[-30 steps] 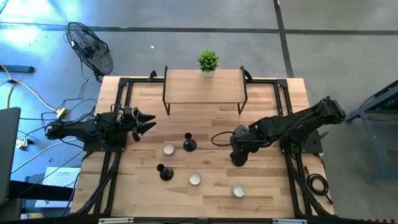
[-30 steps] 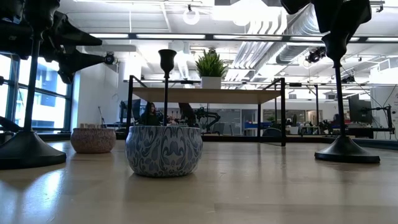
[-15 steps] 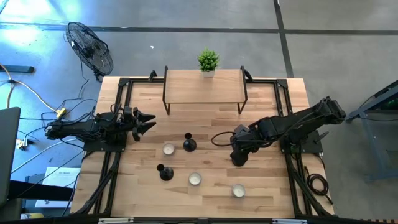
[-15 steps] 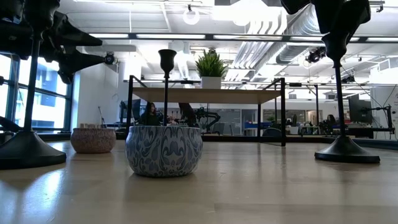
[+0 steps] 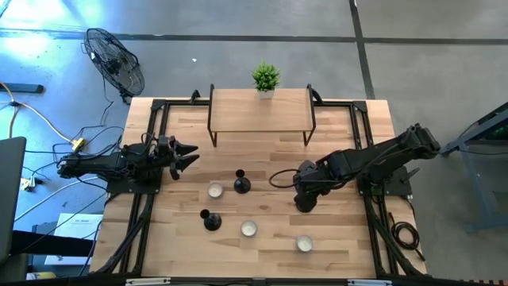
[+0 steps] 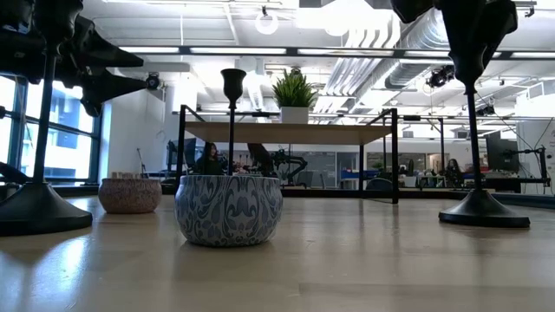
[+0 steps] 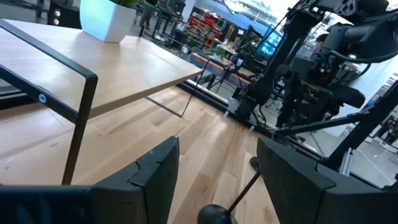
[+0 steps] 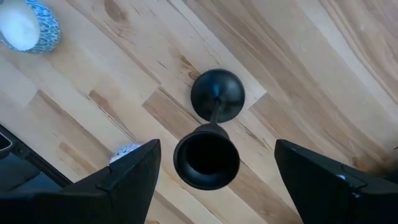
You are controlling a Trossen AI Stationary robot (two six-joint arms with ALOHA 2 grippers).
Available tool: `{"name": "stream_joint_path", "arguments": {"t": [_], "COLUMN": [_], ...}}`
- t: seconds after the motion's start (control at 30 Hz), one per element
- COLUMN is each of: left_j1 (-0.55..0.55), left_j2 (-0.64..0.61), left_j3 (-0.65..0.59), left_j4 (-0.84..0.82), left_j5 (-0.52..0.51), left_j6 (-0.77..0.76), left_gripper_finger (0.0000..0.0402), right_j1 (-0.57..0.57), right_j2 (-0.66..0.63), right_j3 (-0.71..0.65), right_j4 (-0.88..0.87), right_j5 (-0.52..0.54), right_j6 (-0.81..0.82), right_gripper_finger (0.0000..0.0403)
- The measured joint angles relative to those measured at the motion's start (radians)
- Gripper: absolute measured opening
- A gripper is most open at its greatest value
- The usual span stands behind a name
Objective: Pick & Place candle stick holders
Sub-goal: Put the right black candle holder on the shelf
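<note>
Standing upright, a candle stick holder [image 8: 209, 127] sits between the right pincer's [image 8: 214, 163] spread, ungripping fingers.

A: Light source?
B: Overhead ceiling lights [image 6: 265, 19], bright. Cool blue patch on the floor [image 5: 48, 44] at far left of the high view.
A: Shadows, glare?
B: Soft, short shadows. Pale sheen on the desk [image 6: 364, 260] in the low view; its near edge is out of focus.
A: Wrist views?
B: The fingers [image 8: 134, 174] are in focus.
</note>
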Motion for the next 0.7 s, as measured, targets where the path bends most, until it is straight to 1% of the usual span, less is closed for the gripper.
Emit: {"name": "stream_joint_path", "arguments": {"t": [0.23, 0.47, 0.7], "left_j1": [0.000, 0.000, 0.000], "left_j2": [0.000, 0.000, 0.000], "left_j3": [0.000, 0.000, 0.000], "left_j4": [0.000, 0.000, 0.000], "left_j5": [0.000, 0.000, 0.000], "left_j6": [0.000, 0.000, 0.000], "left_gripper_finger": [0.0213, 0.0213, 0.0213], "right_j1": [0.000, 0.000, 0.000], "right_j2": [0.036, 0.036, 0.036], "right_j3": [0.000, 0.000, 0.000], "right_j4": [0.004, 0.009, 0.000], "right_j5": [-0.025, -0.028, -0.028], "right_j6": [-0.018, -0.023, -0.009], "right_gripper_finger": [0.0309, 0.0308, 0.0285]}}
